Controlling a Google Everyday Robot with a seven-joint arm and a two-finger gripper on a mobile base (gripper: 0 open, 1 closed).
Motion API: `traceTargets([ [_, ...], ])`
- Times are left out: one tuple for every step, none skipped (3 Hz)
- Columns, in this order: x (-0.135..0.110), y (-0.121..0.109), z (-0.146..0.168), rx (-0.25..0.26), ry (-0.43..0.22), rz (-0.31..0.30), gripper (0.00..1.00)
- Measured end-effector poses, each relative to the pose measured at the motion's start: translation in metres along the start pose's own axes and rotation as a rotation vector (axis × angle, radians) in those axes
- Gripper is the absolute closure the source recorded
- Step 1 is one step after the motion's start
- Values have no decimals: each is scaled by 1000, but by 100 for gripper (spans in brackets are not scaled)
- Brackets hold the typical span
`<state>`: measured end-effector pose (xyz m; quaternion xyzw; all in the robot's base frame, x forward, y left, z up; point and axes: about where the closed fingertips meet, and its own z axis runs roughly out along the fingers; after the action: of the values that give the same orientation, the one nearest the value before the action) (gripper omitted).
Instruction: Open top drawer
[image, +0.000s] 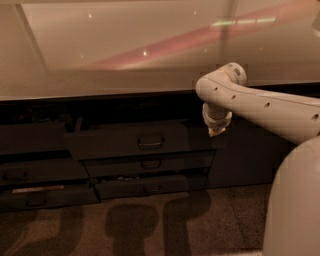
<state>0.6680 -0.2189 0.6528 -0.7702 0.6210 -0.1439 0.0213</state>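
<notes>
pincer: your pincer (216, 132) hung just under the front edge of the worktop (110, 55), pointing down, at the right-hand end of the top drawer (115, 145).
pincer state: you could not tell from this view whether it was released or clenched; only a pale tip showed below the wrist cuff.
pincer and drawer: it sat level with the drawer front's upper right corner; you could not tell whether it was touching the front or just beside it.
arm: your white arm (270, 107) came in from the right, bent at an elbow near the worktop edge and turned down to the wrist.
top drawer: it was the widest dark front, directly under the worktop, in the middle of the cabinet run; its front looked to stand a little forward of the fronts below, though how far was unclear.
handle: the loop handle (150, 142) sat at the centre of that front, well to the left of your pincer and apart from it.
drawers below: a slimmer middle drawer (120, 166) and a bottom drawer (120, 189) lay stacked beneath it.
right side: a dark cabinet door (245, 155) stood behind and below your pincer.
robot body: your pale base (295, 205) filled the lower right corner.
floor: the floor (235, 220) carried dark shadows (125, 220) in front of the drawers.
</notes>
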Motion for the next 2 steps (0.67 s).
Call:
traceTargets([
  [-2,10,2,-1,4,-6,100],
  [16,19,-38,138,44,43,100],
])
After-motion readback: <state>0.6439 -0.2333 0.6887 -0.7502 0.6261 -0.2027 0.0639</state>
